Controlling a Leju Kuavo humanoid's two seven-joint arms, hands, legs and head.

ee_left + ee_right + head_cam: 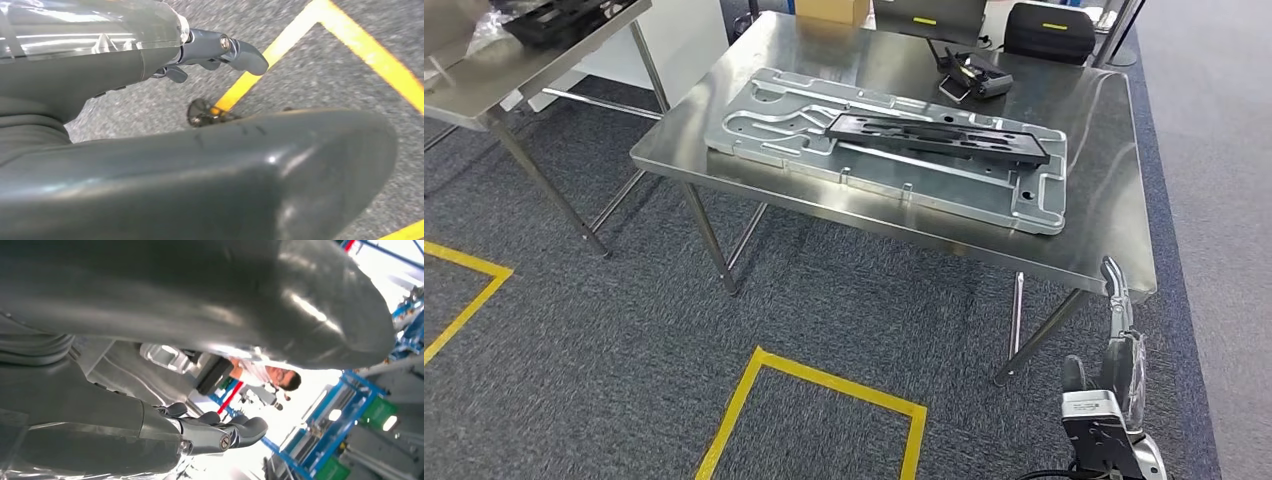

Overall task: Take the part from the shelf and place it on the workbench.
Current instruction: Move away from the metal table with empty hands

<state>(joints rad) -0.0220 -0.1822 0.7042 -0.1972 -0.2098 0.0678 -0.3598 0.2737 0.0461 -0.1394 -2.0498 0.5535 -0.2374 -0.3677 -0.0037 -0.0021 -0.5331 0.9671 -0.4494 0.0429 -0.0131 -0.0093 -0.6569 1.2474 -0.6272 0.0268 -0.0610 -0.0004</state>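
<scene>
1. From the head view, a steel table [1084, 240] is carrying a large silver metal plate [824, 150] lying flat, and the black part [939, 137] is resting lengthwise on top of that plate. Behind it a small black controller [977, 80] is sitting on the table, with a black case [1049, 30] and a cardboard box [832, 10] at the far edge. A second table [484, 85] is standing to the left, holding dark items cut off by the frame edge. Yellow tape lines [824, 382] are crossing the grey carpet [604, 330]. The right robot hand [1114, 300] is rising beside the table's near right corner, well apart from the part, its fingers extended and grasping nothing.

2. From the left wrist view, the left robot hand [220, 50] is hanging over carpet and yellow tape, fingers loosely extended and holding nothing. The thick thumb is blocking much of the floor.

3. From the right wrist view, the right robot hand [215, 432] is showing released fingers. Past the thumb, the plate's edge and the dark part are partly showing, blurred; a person [265, 375] is leaning beyond them near blue racking [330, 435].
</scene>
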